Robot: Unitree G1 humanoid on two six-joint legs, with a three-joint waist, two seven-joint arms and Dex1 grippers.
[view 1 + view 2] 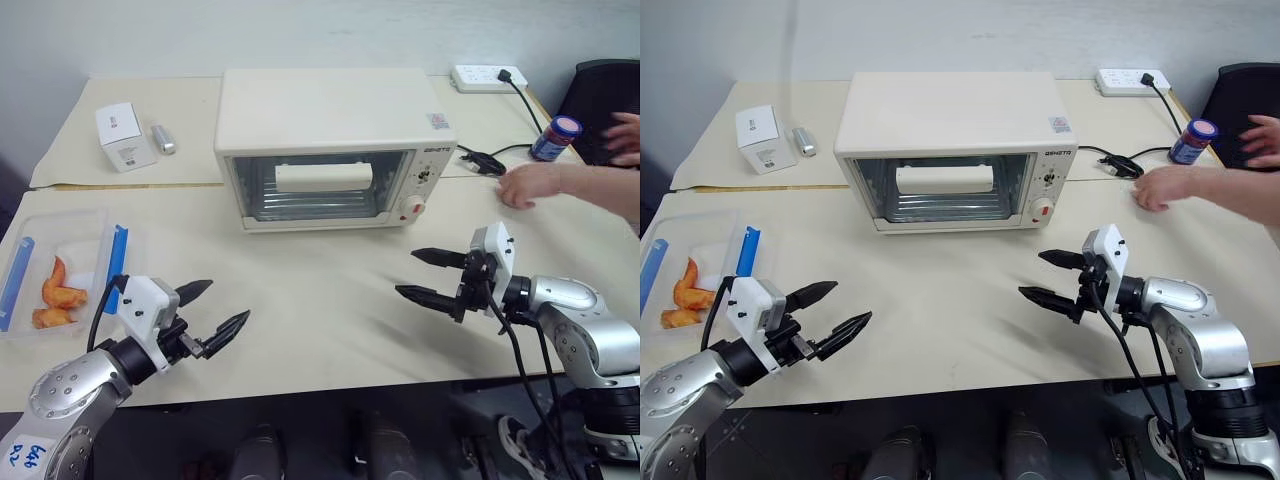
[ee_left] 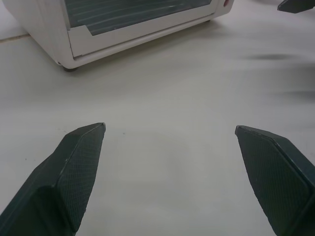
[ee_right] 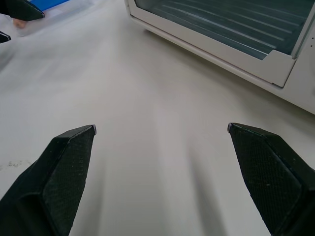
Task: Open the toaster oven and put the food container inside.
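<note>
Here, boxy cream toaster oven (image 1: 335, 140); shallow clear-plastic food container (image 1: 58, 270), blue-clipped.

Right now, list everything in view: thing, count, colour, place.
toaster oven: 1, cream-white, table centre-back, door shut
food container: 1, clear with blue clips, table's left edge, orange food inside
cardboard box: 1, white, back left
small cylinder: 1, silver, beside the box
power strip: 1, white, back right
jar: 1, blue, red lid, back right
person's hand: on table, right
left gripper: black fingers open, empty
right gripper: black fingers open, empty
</note>
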